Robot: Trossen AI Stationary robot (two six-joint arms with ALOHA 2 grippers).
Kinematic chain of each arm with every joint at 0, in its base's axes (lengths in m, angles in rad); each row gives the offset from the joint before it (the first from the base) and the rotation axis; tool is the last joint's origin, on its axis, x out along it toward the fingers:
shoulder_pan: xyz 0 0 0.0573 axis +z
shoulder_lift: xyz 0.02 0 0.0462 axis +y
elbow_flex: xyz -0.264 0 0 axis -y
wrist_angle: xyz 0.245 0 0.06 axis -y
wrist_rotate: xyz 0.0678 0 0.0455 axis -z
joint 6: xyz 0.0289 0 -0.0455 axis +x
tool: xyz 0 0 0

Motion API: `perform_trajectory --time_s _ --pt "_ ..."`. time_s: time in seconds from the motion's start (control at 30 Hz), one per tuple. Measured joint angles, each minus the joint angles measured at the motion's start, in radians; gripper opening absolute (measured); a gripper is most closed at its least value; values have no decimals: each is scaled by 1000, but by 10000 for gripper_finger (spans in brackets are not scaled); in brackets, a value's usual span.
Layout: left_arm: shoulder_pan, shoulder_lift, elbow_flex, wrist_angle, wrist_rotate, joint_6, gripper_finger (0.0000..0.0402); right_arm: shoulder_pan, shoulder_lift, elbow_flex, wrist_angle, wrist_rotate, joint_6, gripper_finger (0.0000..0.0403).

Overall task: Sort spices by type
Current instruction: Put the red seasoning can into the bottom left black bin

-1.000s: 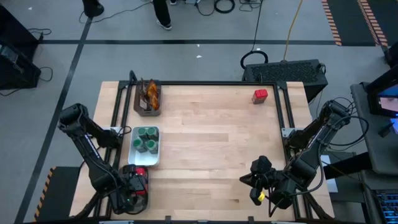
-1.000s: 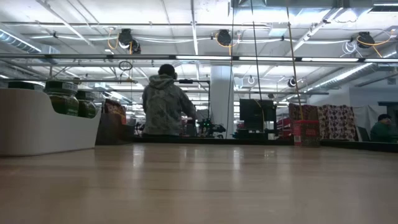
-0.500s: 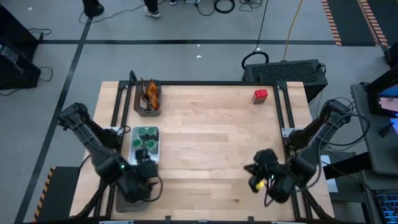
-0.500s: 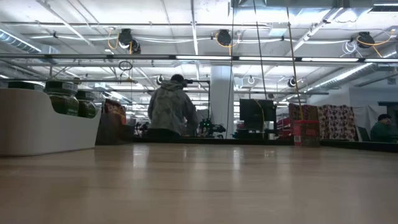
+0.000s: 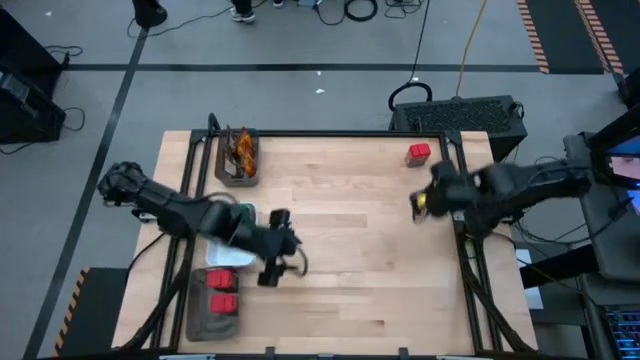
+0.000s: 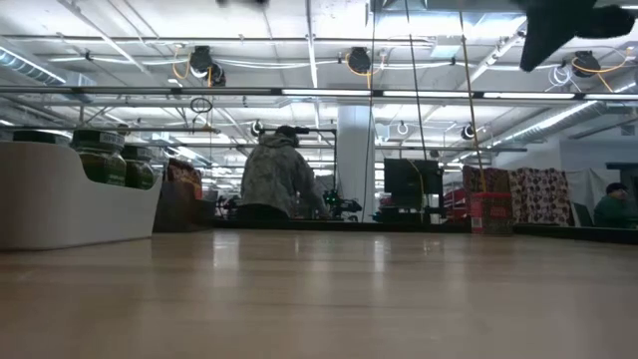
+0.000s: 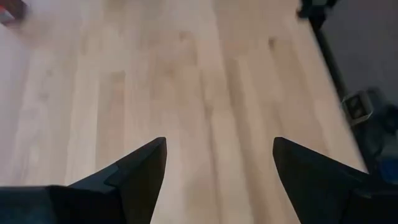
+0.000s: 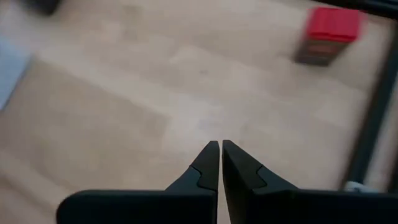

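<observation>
One red packet point(image 5: 418, 153) lies on bare wooden table point(image 5: 360, 250); left gripper point(image 5: 282, 262) spread, right gripper point(image 5: 420, 203) pinched together.

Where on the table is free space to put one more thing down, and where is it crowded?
Bare wood runs between the trays on the left edge and the red packet at the far right corner. The near right part is bare too. Crowded: the sachet tray, jar tray and red-packet tray, where the left gripper hangs.

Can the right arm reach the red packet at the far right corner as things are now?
Probably yes. The right claw is shut, near the red packet, with only bare table between.
</observation>
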Motion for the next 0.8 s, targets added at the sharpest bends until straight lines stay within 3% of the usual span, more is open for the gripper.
perform_trajectory --time_s 0.17,0.3,0.4,0.57,0.8 --pt "165 -58 -171 130 206 127 294 -333 -67 0 19 -117 -206 0" --pt "266 -107 -312 253 299 159 294 -569 -45 0 87 -227 -348 0" --pt "302 -130 -381 320 316 161 294 -739 28 0 155 -316 -447 0" --pt "306 -139 -415 365 320 162 294 -975 200 0 262 -320 -542 0" --pt "259 -139 -417 476 318 123 294 -1135 388 0 374 -288 -591 0"
